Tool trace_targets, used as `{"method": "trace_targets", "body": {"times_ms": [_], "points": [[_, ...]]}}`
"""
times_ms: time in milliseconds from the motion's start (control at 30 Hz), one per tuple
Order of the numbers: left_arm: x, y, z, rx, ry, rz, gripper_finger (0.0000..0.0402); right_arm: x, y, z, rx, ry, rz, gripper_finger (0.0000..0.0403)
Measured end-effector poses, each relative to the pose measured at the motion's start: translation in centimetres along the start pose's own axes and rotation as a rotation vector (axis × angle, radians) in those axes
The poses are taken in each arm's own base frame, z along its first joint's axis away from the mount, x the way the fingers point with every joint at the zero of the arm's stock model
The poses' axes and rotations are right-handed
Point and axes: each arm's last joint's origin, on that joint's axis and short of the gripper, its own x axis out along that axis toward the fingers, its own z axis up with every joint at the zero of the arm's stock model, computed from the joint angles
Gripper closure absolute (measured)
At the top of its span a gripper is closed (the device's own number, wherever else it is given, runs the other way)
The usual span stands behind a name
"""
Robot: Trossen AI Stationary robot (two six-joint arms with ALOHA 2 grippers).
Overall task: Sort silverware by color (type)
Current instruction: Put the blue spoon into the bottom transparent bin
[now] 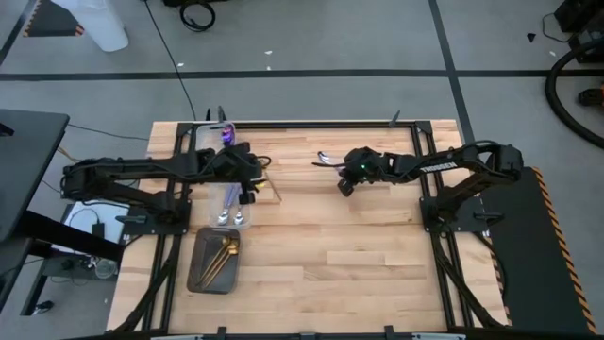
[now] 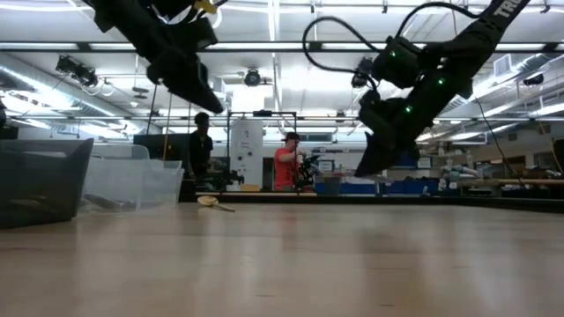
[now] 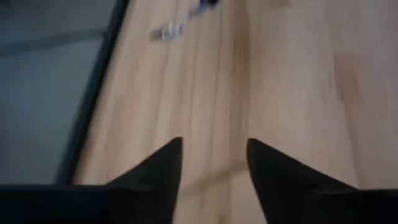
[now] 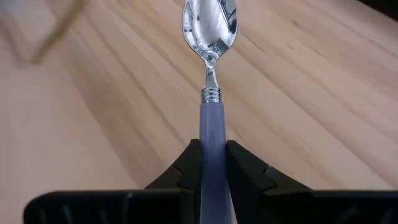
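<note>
Closest to the right wrist camera, the right gripper has its two dark fingers pinched on the pale blue handle of a spoon, whose shiny silver bowl points away from the wrist above the wooden table. From above, that same gripper sits a little toward 1 o'clock of the table's centre, with the spoon's bowl poking out toward 10 o'clock from it. At table height the gripper hangs well clear of the boards.

Toward 10 o'clock of the table's centre, the left gripper hovers, and its own camera shows its fingers spread apart with bare wood between them and nothing held. At the far edge of that picture a blue-handled spoon shows blurred in the right gripper.

Just at 6 o'clock of the left gripper in the overhead view, two blue-handled spoons lie side by side in a clear bin, bowls toward the near edge. At 6 o'clock of those, a dark grey tray holds gold spoons laid lengthwise. Up at 12 o'clock from the left gripper, near the table's far left corner, the same bin reaches on, with a purple piece showing at its far end; whether that piece lies inside the bin cannot be told.

Level with the tabletop, the tray and the bin stand at 9 o'clock, and one spoon rests on the wood just beside them.
</note>
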Motion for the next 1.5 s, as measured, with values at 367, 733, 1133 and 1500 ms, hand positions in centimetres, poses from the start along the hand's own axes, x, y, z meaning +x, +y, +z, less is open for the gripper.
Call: {"method": "trace_targets", "body": {"times_ms": [367, 733, 1133, 1500], "points": [[3.5, -2.4, 1.7, 0.528, -0.118, 0.004, 0.0182, -0.4, 2.3, 1.3, 0.072, -0.115, 0.273, 0.034], [6.5, -4.0, 3.9, 0.754, -0.315, 0.154, 0.0202, -0.9, 3.6, 1.6, 0.091, -0.167, 0.352, 0.0339], [9.9, -5.1, 5.8, 0.854, -0.15, 0.326, 0.0203, -1.5, 4.9, 2.1, 0.112, -0.262, 0.399, 0.0339], [11.6, -5.1, 6.1, 0.951, -0.01, 0.431, 0.0273, -1.6, 5.1, 2.1, 0.121, -0.28, 0.386, 0.0339]]}}
